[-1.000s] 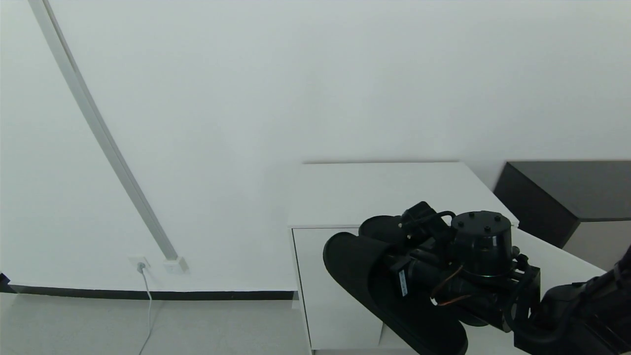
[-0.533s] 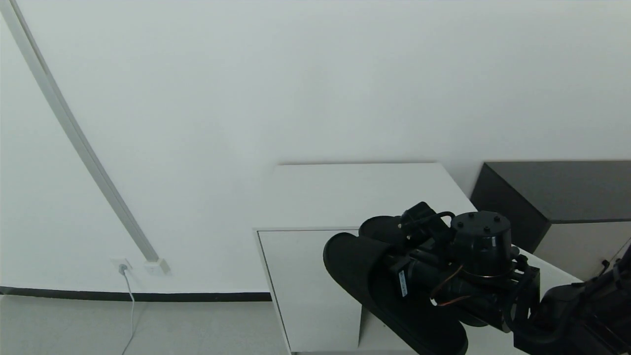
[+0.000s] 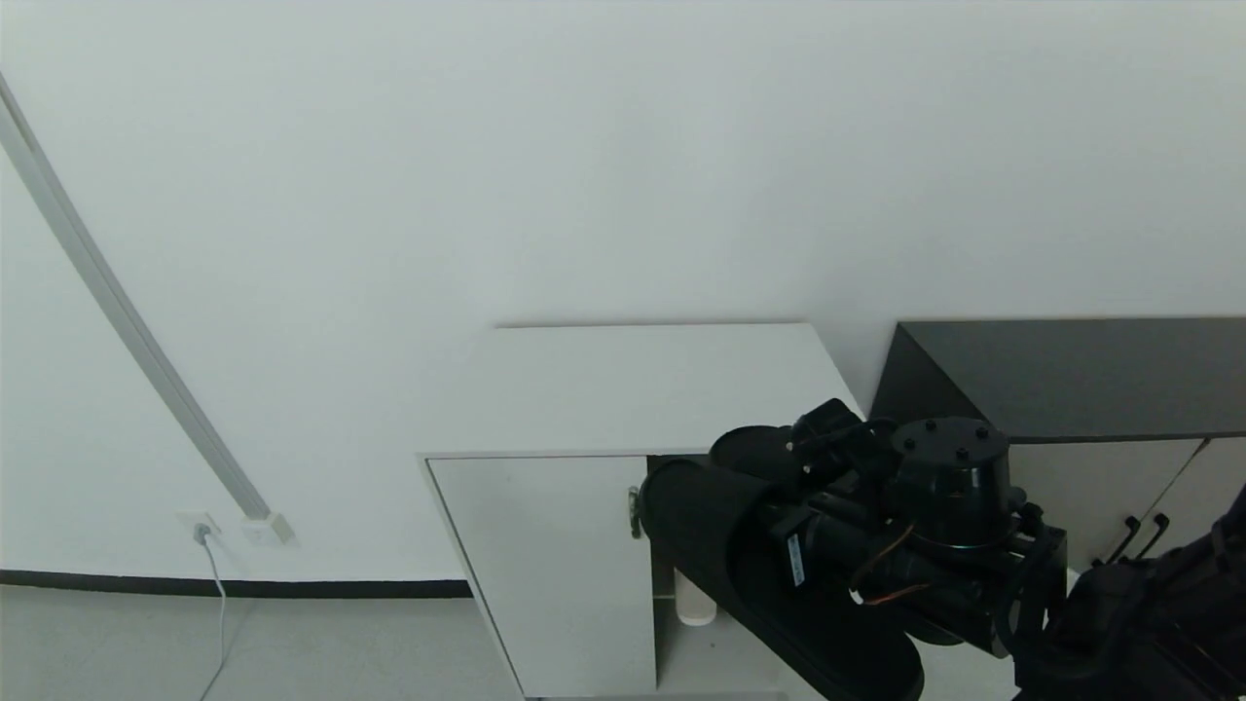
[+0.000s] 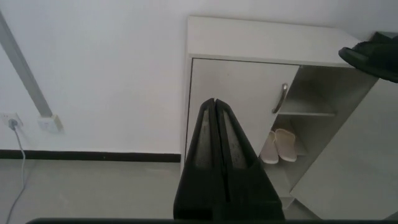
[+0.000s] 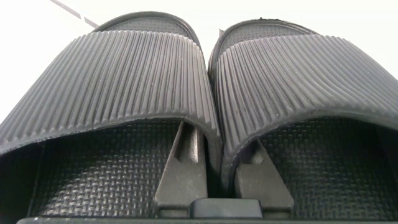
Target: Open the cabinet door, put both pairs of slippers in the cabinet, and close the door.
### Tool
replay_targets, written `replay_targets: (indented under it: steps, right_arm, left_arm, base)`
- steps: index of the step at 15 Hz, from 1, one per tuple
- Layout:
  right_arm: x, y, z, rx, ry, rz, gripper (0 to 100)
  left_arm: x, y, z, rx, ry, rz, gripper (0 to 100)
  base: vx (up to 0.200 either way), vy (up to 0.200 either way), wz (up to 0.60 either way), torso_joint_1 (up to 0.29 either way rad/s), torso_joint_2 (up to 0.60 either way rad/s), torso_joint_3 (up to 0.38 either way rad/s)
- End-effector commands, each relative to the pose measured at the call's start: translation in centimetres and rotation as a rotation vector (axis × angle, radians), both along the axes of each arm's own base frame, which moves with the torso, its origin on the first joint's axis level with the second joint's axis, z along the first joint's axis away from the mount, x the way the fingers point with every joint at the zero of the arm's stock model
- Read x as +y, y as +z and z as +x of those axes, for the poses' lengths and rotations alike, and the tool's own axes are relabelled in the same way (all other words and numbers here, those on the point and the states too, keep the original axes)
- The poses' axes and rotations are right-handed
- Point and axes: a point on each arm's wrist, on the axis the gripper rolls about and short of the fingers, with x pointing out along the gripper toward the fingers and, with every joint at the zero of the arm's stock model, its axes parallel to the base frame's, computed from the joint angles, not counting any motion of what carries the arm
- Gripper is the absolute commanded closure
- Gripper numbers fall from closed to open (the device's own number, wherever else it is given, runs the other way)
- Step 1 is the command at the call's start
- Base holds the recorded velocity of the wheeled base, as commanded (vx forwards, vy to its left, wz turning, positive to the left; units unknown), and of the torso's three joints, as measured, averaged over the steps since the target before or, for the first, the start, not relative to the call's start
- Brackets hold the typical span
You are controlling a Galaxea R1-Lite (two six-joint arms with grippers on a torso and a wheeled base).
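Right tool (image 5: 217, 146) clamps the black slippers (image 3: 740, 545); left tool (image 4: 214, 102) is closed on nothing. I should enter the open cabinet (image 3: 633, 389) squarely, clearing the shelf (image 4: 305, 114).

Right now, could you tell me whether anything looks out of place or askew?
Nothing stands out: the right gripper holds the black slippers side by side, and the pale slippers sit neatly paired inside the cabinet.

Plain white wall (image 3: 584, 146), evenly lit. Grey cable trunking (image 3: 117, 312) slanting down to a small box (image 3: 265, 531) beside a socket (image 3: 200, 531), with a cable (image 3: 219, 613) plugged in and hanging to the pale grey floor (image 3: 292, 652). Black skirting (image 3: 243, 588) along the wall foot. Dark-topped sideboard (image 3: 1071, 375) against the wall on the right, with pale doors and black handles (image 3: 1129, 540).
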Motion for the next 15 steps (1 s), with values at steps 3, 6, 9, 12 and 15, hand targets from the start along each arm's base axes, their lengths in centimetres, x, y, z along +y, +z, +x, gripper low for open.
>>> replay_targets:
  steps: [3,6,9,12,15]
  right_arm:
    - [0.0,-0.08,0.0,0.002,0.0,-0.001,100]
    - [0.0,-0.08,0.0,0.002,0.0,-0.001,100]
    - [-0.02,-0.12,-0.02,0.003,0.0,-0.002,100]
    - [-0.05,-0.19,-0.06,0.005,0.001,-0.006,100]
    - [-0.06,-0.22,-0.08,0.0,0.005,-0.015,100]
  left_arm:
    - [0.0,0.01,0.0,0.001,0.001,-0.002,100]
    - [0.0,0.01,0.0,0.001,0.001,-0.002,100]
    - [0.0,0.01,0.0,0.001,0.001,-0.002,100]
    - [0.0,0.01,0.0,0.001,0.001,-0.002,100]
    - [0.0,0.01,0.0,0.001,0.001,-0.002,100]
  base:
    - [0.0,-0.067,0.0,-0.001,0.0,0.001]
    - [0.0,0.0,0.0,0.0,0.0,0.0]
    - [0.0,0.0,0.0,0.0,0.0,0.0]
    - [0.0,0.0,0.0,0.0,0.0,0.0]
    - [0.0,0.0,0.0,0.0,0.0,0.0]
